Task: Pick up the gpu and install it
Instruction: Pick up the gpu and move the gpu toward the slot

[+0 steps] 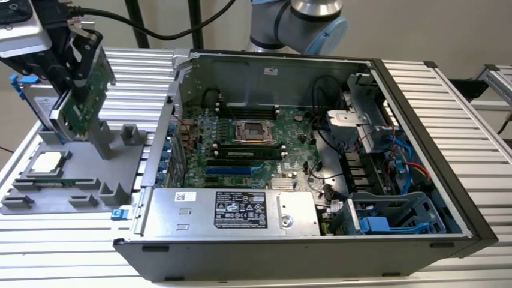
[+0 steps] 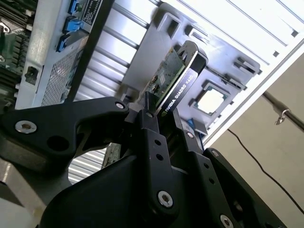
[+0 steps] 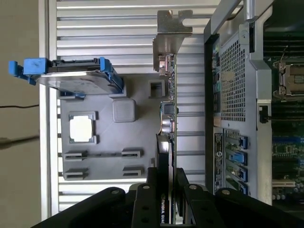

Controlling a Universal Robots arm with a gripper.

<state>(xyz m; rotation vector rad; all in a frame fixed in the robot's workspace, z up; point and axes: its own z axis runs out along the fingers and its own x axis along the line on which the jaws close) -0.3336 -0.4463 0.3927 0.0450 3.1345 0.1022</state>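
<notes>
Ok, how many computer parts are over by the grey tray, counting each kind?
gpu: 1, gripped by the claw
hard drive with blue rails: 1
CPU chip: 1
RAM stick: 1
Total: 4

The gpu (image 1: 84, 108), a thin card with a green circuit-board face, a black shroud and a silver end bracket (image 3: 170, 33), stands upright on edge, clamped in the gripper (image 2: 166, 121), at the upper left of the exterior view.

Ribbed aluminium table (image 1: 452, 102), beige wall (image 1: 424, 24)
</notes>
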